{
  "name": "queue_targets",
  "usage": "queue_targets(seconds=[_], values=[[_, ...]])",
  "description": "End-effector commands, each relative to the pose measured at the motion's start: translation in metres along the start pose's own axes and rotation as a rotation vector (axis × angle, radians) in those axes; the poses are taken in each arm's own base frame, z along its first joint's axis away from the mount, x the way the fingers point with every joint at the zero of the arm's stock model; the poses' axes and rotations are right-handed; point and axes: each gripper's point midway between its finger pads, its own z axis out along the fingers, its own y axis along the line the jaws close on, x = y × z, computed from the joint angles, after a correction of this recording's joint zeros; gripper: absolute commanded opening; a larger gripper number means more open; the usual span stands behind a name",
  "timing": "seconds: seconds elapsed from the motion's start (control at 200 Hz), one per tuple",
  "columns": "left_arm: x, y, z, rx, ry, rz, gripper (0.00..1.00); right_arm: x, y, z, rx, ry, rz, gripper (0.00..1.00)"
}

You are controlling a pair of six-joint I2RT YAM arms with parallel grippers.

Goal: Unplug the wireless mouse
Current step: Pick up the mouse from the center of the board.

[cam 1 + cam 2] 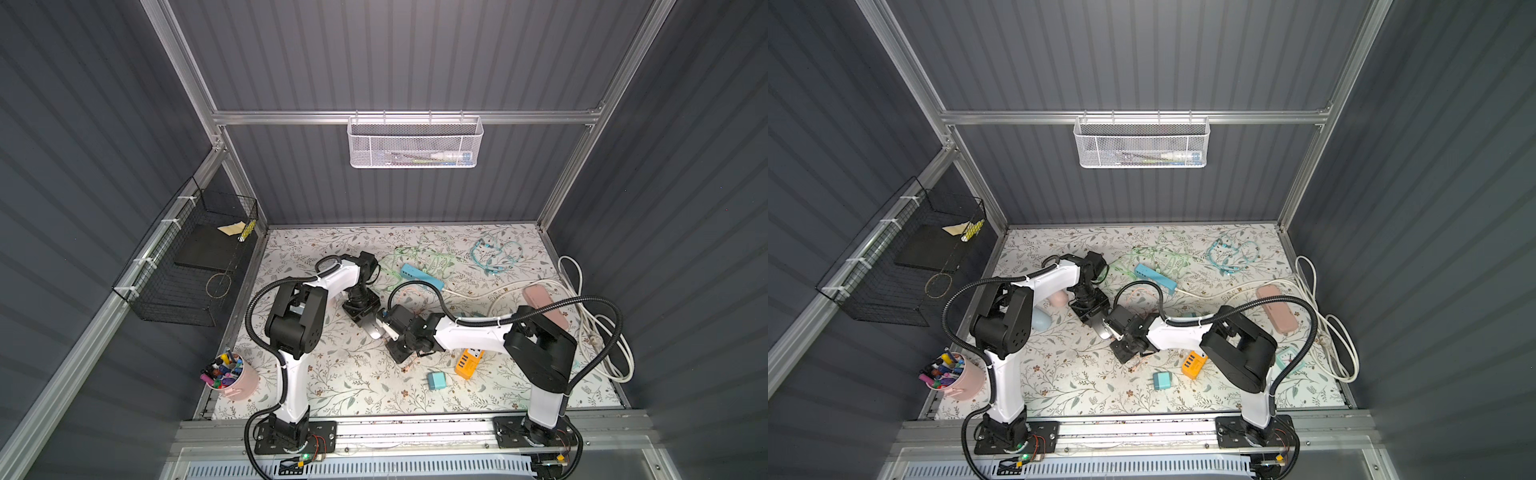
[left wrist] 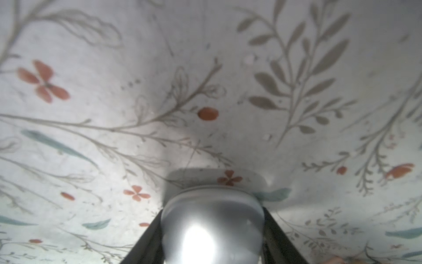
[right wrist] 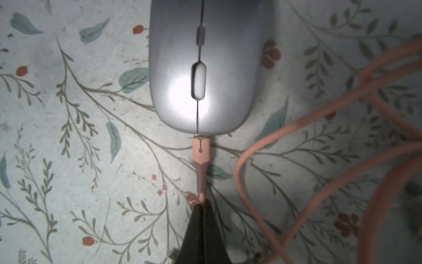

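Flat silver mouse [image 3: 178, 68], pink cable [image 3: 201, 150] plugged in.

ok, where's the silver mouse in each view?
In a top view: silver mouse, mid-table where the wrists meet.
In a top view: same spot.
Left wrist: bottom centre, flanked by left gripper.
Right wrist: top centre, peach cable plugged in.
Shared landmark: floral table cover.

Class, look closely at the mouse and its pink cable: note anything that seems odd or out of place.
The right gripper pinches the pink cable just behind the plug, not the plug body, which looks seated in the mouse. Odd grip for unplugging; it may strain the cable.
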Motion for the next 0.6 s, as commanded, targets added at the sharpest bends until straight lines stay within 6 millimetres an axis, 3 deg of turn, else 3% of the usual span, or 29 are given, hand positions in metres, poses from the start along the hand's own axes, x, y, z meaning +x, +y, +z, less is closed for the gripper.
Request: queue_targets(seconds=[0.0,0.43,0.596], values=[[-0.051,0.021,-0.015,-0.088,-0.18,0.021,0.0,0.049,-0.013,-0.013,0.05,0.147,-0.006,0.0],[-0.081,0.022,-0.038,-0.101,-0.278,0.033,0.0,0.07,-0.018,-0.028,0.053,0.151,0.023,0.0],[-0.081,0.026,-0.038,-0.116,-0.263,0.032,0.0,0.08,-0.021,-0.034,0.064,0.152,0.033,0.0]])
